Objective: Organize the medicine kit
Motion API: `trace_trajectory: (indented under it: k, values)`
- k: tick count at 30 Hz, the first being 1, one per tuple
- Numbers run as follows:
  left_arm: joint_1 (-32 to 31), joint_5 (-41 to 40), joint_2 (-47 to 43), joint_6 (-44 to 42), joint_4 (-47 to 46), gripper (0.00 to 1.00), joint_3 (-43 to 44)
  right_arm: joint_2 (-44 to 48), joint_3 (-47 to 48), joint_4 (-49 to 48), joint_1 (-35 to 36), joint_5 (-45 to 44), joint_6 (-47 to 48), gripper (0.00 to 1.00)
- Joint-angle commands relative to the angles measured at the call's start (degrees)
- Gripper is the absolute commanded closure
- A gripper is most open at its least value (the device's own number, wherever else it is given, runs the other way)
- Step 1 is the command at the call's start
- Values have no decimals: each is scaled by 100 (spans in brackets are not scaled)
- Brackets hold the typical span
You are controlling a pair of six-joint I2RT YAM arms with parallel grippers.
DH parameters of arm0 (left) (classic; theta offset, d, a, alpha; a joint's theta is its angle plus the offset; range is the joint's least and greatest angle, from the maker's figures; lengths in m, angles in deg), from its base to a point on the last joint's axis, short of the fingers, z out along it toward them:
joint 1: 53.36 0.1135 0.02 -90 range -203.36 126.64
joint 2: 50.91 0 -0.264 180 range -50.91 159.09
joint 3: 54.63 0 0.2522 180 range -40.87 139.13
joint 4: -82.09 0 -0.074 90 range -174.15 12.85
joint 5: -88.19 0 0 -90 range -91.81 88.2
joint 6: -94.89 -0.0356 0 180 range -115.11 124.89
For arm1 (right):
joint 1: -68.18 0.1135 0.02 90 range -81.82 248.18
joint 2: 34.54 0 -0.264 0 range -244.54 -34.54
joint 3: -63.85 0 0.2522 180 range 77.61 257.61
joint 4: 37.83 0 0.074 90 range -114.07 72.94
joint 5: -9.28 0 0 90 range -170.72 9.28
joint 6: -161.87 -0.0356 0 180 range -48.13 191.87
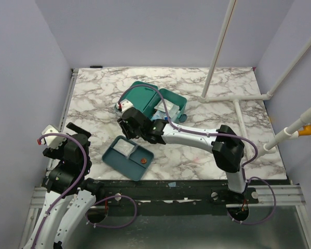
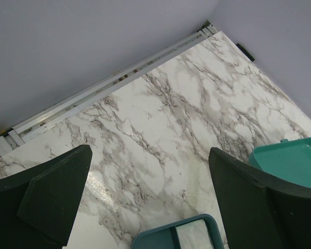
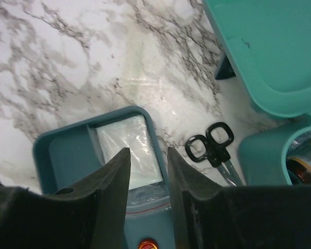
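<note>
One medicine kit (image 1: 144, 96), one tray (image 1: 119, 162), one scissors (image 3: 209, 143)

right tool (image 1: 127, 123) hanging above the marbled tabletop (image 1: 93, 98) | medicine kit (image 1: 172, 97) lying open just beyond it | compartment tray (image 1: 137, 174) sitting just on its near side, holding a clear packet (image 1: 125, 149) and a small red item (image 1: 143, 161) | left tool (image 1: 75, 132) hovering well apart on its left

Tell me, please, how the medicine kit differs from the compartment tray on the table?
The medicine kit is deep, with its lid open; the compartment tray is shallow and lidless. In the top view, the kit sits behind the tray. The tray is a darker, bluer teal than the kit. Both are plastic with rounded corners.
</note>
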State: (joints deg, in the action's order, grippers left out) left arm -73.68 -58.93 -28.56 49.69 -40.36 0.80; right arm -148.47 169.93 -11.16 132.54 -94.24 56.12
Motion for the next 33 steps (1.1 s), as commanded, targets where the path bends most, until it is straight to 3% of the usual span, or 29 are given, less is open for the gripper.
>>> trace_trajectory:
  k: [1, 14, 33]
  values:
    - [-3, 86, 37, -71, -38, 1, -49, -164, -328, -101, -58, -491, 233, 62]
    - [1, 110, 41, -69, -47, 1, -53, -784, -1, -109, -83, -1148, 579, 63]
    - [1, 128, 60, -91, -66, 1, -57, -1498, 425, 80, -359, -1086, 656, 68]
